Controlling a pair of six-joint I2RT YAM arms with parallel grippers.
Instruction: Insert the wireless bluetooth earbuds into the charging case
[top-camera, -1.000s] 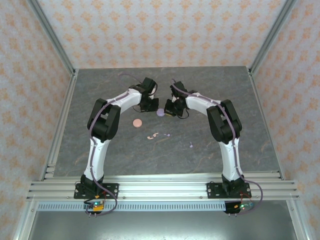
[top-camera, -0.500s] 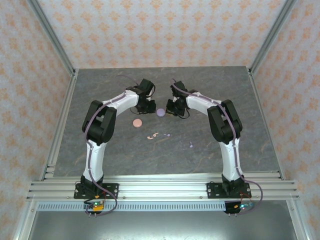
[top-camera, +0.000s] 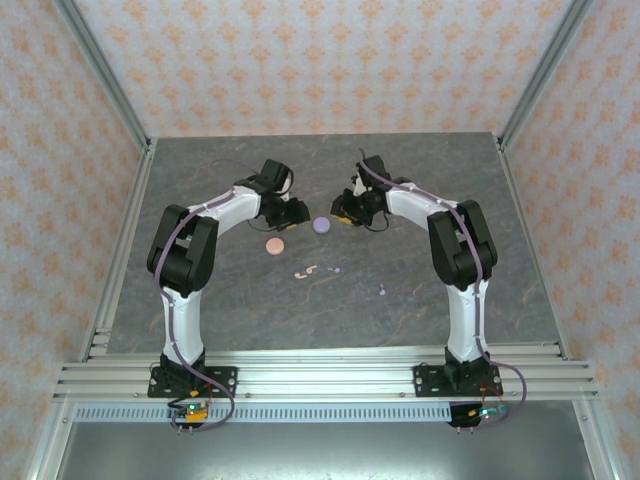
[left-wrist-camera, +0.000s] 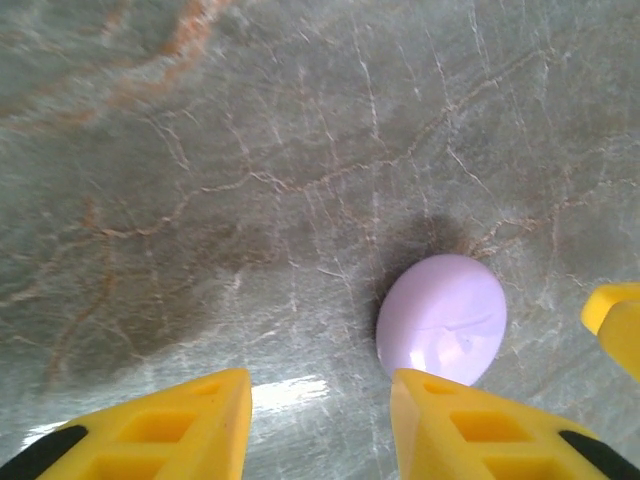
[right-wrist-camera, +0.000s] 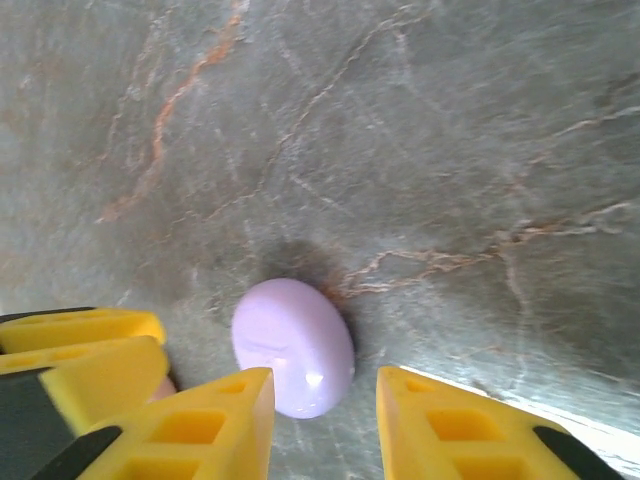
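Observation:
The lilac charging case (top-camera: 321, 226) lies closed on the table between my two grippers. My left gripper (top-camera: 297, 213) is just left of it and my right gripper (top-camera: 343, 213) just right of it. In the left wrist view the case (left-wrist-camera: 442, 318) sits ahead of the right fingertip, and the left gripper (left-wrist-camera: 320, 400) is open over bare table. In the right wrist view the case (right-wrist-camera: 293, 346) lies just ahead of the open right gripper (right-wrist-camera: 322, 395), untouched. Two pink earbuds (top-camera: 306, 271) and two lilac earbuds (top-camera: 336, 269) (top-camera: 383, 292) lie loose nearer the front.
A round pink case (top-camera: 274, 245) rests closed on the table, left of and nearer than the lilac one. The grey marbled tabletop (top-camera: 200, 300) is bounded by metal rails and patterned walls. The left gripper's yellow fingers (right-wrist-camera: 80, 340) appear at the left of the right wrist view.
Both grippers have opened and drawn back from the lilac case, the left arm leftward and the right arm rightward. The case stays on the table.

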